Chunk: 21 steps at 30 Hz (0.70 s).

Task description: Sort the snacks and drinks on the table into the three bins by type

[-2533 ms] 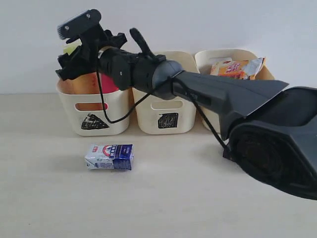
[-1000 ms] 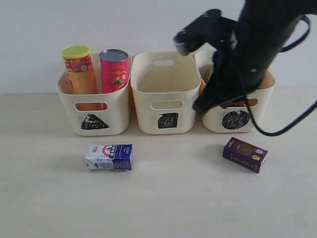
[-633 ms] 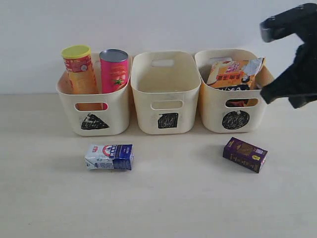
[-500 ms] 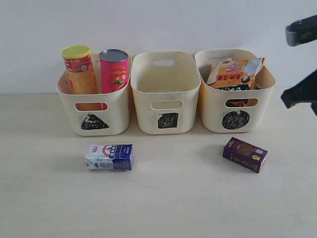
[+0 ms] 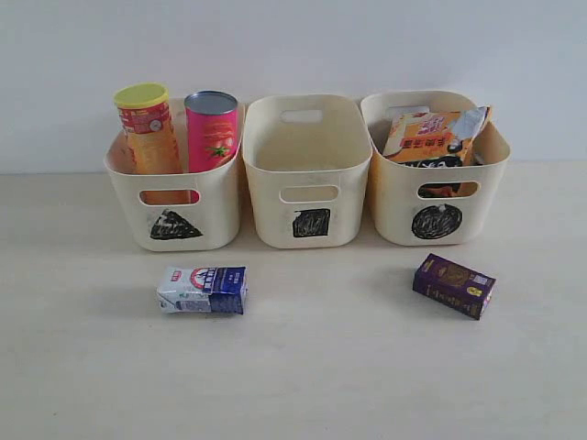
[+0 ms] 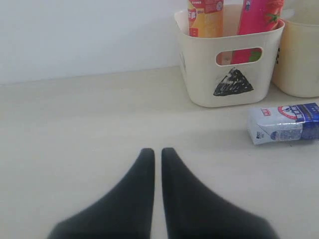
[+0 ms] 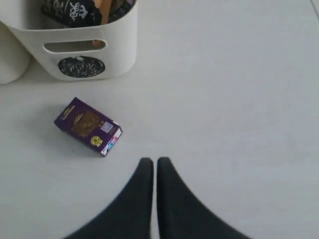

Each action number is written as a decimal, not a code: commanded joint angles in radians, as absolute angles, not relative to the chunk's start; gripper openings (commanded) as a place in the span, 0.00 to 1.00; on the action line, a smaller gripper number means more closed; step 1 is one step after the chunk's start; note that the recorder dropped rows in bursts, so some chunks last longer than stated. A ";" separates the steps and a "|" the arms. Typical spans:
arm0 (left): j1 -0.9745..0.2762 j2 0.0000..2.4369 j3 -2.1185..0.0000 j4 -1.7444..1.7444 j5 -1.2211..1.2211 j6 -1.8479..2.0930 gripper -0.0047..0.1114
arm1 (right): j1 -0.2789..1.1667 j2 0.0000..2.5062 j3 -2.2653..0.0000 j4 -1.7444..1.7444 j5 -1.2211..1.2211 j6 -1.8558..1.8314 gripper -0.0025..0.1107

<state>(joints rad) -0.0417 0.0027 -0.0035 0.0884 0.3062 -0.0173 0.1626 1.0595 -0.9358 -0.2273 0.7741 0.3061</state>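
Both chip tubes, the yellow-orange one (image 5: 147, 128) and the pink one (image 5: 211, 130), stand in the triangle bin (image 5: 174, 206). The square bin (image 5: 307, 197) shows nothing inside. Noodle bags (image 5: 431, 133) lie in the circle bin (image 5: 440, 206). A white-and-blue carton (image 5: 202, 290) lies on the table before the triangle bin, and a dark purple carton (image 5: 453, 285) lies before the circle bin. Neither arm shows in the exterior view. My left gripper (image 6: 153, 151) is shut and empty, well short of the white-and-blue carton (image 6: 284, 122). My right gripper (image 7: 152, 161) is shut and empty high up, well away from the purple carton (image 7: 87, 125).
The pale table (image 5: 330, 367) spreads out in front of the bins and a plain white wall stands behind them.
The right arm has drawn back from over the triangle bin, swung right past the circle bin and left the exterior view. The pink tube now stands in the triangle bin.
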 commanded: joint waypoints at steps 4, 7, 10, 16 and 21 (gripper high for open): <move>-0.039 0.000 0.000 0.089 0.293 -0.025 0.08 | 0.159 0.858 -0.857 -0.281 0.652 0.258 0.02; -0.039 0.000 0.000 0.089 0.293 -0.025 0.08 | 0.159 0.686 -0.713 -0.294 0.549 0.240 0.02; -0.039 0.000 0.000 0.089 0.293 -0.025 0.08 | 0.159 0.607 -0.643 -0.298 0.557 0.238 0.02; -0.039 0.000 0.000 0.089 0.293 -0.025 0.08 | 0.159 0.406 -0.465 -0.300 0.544 0.229 0.02; -0.039 0.000 0.000 0.089 0.293 -0.025 0.08 | 0.159 0.271 -0.368 -0.300 0.542 0.236 0.02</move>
<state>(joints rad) -0.0417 0.0027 -0.0035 0.0884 0.3062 -0.0173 0.1618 0.3321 -0.4068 -0.2903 0.5538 0.2377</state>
